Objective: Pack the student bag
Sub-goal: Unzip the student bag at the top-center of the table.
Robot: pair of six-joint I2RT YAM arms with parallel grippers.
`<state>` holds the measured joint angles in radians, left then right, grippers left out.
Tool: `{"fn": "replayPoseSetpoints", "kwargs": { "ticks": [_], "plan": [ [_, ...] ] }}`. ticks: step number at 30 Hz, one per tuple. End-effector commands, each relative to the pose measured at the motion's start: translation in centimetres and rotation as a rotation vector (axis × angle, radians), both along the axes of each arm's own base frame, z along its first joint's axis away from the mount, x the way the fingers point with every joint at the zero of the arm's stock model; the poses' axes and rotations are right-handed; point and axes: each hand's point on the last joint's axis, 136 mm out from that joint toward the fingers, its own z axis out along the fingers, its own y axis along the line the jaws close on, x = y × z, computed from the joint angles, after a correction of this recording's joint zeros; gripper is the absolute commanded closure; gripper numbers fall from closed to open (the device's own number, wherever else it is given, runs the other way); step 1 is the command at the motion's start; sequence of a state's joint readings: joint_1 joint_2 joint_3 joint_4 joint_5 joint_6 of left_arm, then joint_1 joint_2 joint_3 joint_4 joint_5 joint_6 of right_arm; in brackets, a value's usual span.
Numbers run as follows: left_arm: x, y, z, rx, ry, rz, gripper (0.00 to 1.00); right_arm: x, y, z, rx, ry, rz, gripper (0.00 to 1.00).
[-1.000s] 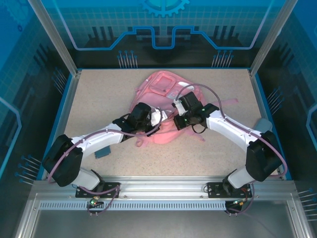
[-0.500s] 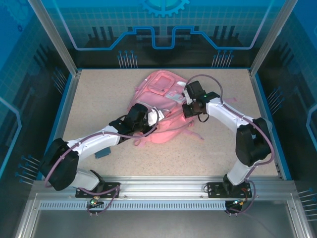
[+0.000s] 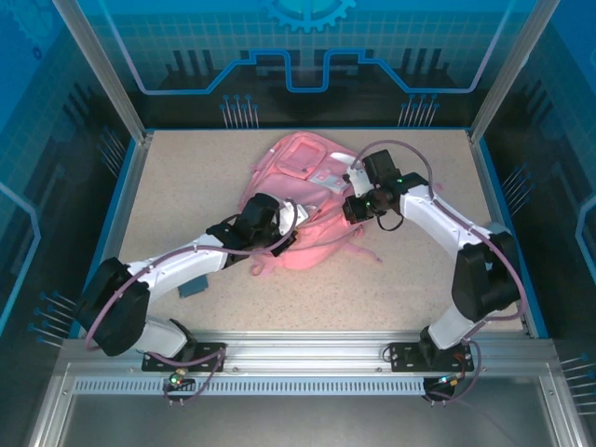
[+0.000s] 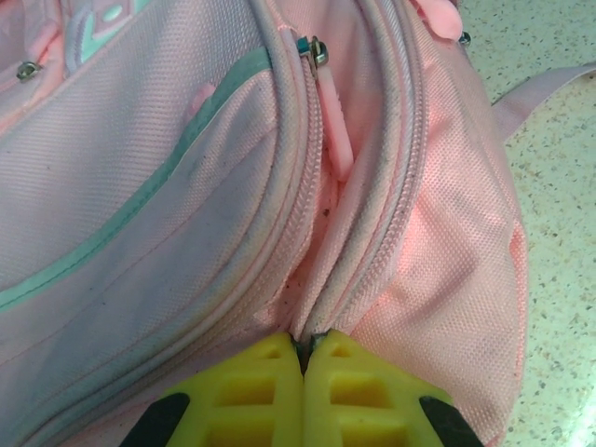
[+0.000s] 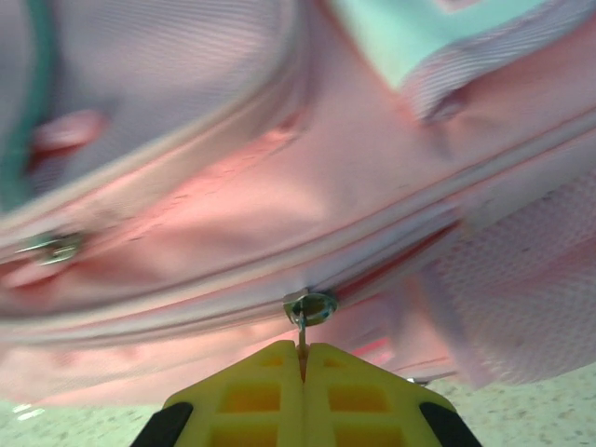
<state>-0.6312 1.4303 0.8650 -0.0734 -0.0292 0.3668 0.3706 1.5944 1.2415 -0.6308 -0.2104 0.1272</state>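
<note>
Left fingers (image 4: 270, 391) pinch a zip seam (image 4: 312, 270) of the student bag (image 4: 447, 261), right fingers (image 5: 349, 382) clamp its metal zip pull (image 5: 310, 307) — soft, floppy fabric, probably light, best gripped at pulls.

The student bag (image 3: 298, 191) is lying on the tabletop (image 3: 186, 177), toward the far middle. The left claw (image 4: 304, 346) is sitting at the bag's near-left edge, pinching a zip seam. The right claw (image 5: 303, 358) is sitting at its right side, pinching a zip pull (image 5: 310, 307). A small flat item is lying near-left of the bag, just beside the left arm (image 3: 177, 265).
</note>
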Motion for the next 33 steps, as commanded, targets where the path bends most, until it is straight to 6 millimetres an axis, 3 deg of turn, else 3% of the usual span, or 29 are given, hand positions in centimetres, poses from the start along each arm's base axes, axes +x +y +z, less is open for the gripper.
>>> {"fn": "replayPoseSetpoints", "kwargs": {
  "ticks": [1,6,9,11,13,15,18,22,24,26,33],
  "plan": [
    [2.3,-0.7,1.6,-0.061,-0.017,0.094,1.00,-4.5,2.6,2.5,0.163,0.071,0.093,1.00],
    [2.9,-1.9,1.4,-0.091,0.013,0.116,1.00,-7.3,6.3,3.7,0.288,0.104,0.173,1.00],
    [3.0,-2.9,2.0,-0.154,0.049,0.120,1.00,-8.1,8.1,2.8,0.300,0.138,0.195,1.00],
    [2.8,-3.4,2.5,-0.191,0.071,0.115,1.00,-7.9,8.1,2.1,0.296,0.146,0.175,1.00],
    [2.6,-3.3,3.0,-0.208,0.088,0.112,0.92,-7.2,6.9,1.4,0.259,0.131,0.120,1.00],
    [1.8,-3.0,3.6,-0.235,0.118,0.085,0.77,-6.2,4.9,1.2,0.231,0.109,0.052,1.00],
    [0.9,-1.9,4.5,-0.277,0.162,0.068,0.51,-4.7,1.7,1.6,0.185,0.060,-0.049,1.00],
    [0.8,-0.5,5.7,-0.266,0.136,0.071,0.31,-2.8,-2.5,2.1,0.091,-0.001,-0.190,1.00],
    [1.0,-0.5,6.0,-0.241,0.105,0.050,0.24,-1.7,-4.7,2.2,0.054,-0.017,-0.272,1.00],
    [1.6,-0.7,6.0,-0.212,0.089,0.031,0.22,-1.0,-5.6,2.6,0.063,-0.029,-0.289,1.00],
    [3.6,-4.0,4.5,-0.140,0.108,-0.143,0.23,-0.3,-4.9,3.2,0.110,-0.028,-0.237,1.00]
  ]
}}
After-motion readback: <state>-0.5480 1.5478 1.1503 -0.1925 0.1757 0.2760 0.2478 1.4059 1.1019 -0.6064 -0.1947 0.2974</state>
